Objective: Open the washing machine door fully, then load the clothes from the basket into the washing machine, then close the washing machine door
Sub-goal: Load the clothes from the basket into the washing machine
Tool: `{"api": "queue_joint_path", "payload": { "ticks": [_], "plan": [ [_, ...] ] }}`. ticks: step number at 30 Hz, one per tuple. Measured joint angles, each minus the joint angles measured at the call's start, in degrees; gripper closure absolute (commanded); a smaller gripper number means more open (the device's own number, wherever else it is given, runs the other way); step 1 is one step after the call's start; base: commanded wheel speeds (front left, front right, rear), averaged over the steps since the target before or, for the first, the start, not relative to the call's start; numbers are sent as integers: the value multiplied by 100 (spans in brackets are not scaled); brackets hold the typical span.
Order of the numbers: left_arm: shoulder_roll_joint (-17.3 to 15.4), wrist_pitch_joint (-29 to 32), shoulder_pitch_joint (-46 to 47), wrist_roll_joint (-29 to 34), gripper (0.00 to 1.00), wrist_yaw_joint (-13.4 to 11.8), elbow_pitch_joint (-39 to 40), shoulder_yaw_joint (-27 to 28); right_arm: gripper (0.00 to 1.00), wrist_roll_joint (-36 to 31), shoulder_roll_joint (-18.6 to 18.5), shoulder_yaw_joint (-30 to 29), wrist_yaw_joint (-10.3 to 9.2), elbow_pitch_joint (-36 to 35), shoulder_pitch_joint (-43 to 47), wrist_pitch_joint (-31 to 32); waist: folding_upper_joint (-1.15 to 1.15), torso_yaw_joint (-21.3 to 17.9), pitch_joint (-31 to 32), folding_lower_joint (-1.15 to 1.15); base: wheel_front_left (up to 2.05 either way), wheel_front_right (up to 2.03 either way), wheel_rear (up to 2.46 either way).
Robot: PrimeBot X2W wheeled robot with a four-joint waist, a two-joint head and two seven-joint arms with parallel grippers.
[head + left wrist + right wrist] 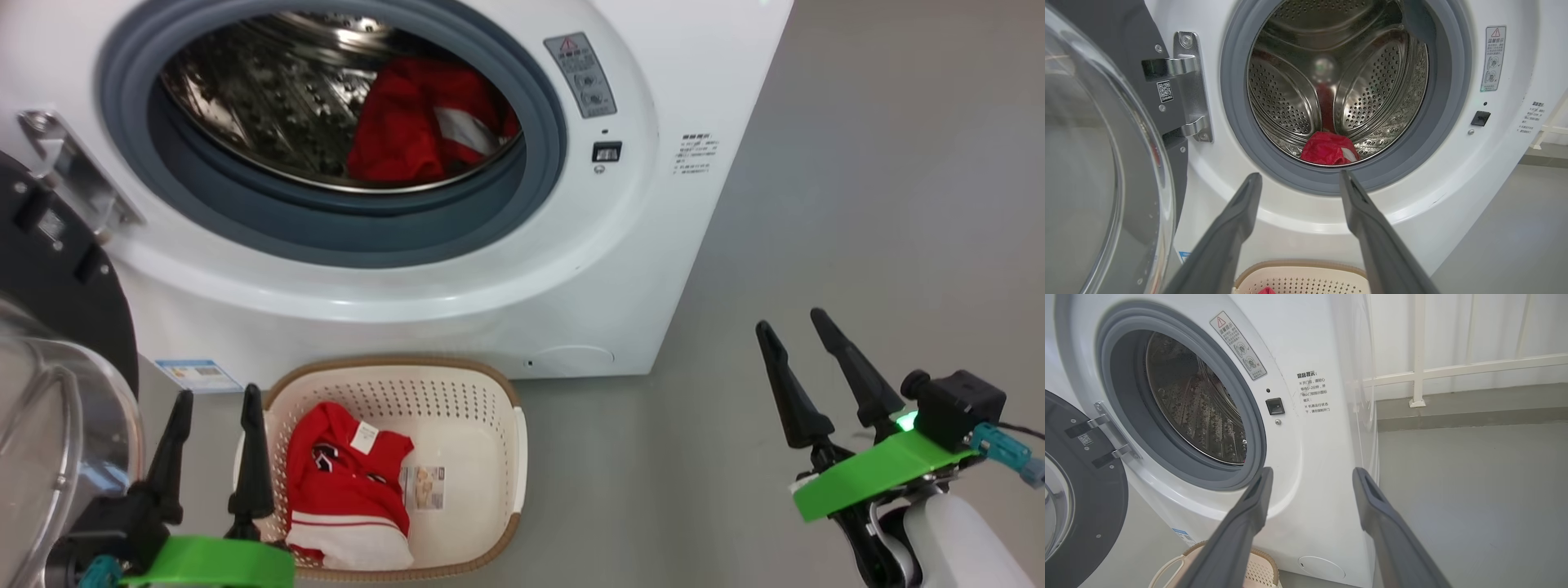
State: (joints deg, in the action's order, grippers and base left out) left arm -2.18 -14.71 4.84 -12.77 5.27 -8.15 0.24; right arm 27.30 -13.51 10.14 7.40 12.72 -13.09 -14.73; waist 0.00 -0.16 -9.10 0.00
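Clothes [347, 490] of bright red fabric with white stripes lie in the cream perforated plastic basket [490, 408] just right of my left claw [217, 392]; another red garment [424, 122] sits in the big white washing machine [637, 269] ahead of it. The round glossy black door [65, 278] stands open on that claw's left. My right claw [791, 318] hangs well off to the right. Both gape wide, empty.

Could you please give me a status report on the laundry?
Left end effector, right end effector open, empty. Door open; one red garment in drum, another in basket. Nothing blocking.
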Motion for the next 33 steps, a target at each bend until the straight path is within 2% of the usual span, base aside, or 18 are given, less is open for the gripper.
{"api": "queue_joint_path", "payload": {
  "ticks": [19, 33],
  "plan": [
    [-63, 0, 901, 7, 0, 7, -797, -85, 0, 0, 76, 26, 0, -113, -542, 0, 0, -136, -953, 0, 0, 0, 0],
    [-157, 1, 1888, 52, 0, 63, -2013, -196, 0, 0, 112, 144, 0, -276, -1095, 0, 0, -206, -1834, 0, 0, 0, 0]
  ]
}}
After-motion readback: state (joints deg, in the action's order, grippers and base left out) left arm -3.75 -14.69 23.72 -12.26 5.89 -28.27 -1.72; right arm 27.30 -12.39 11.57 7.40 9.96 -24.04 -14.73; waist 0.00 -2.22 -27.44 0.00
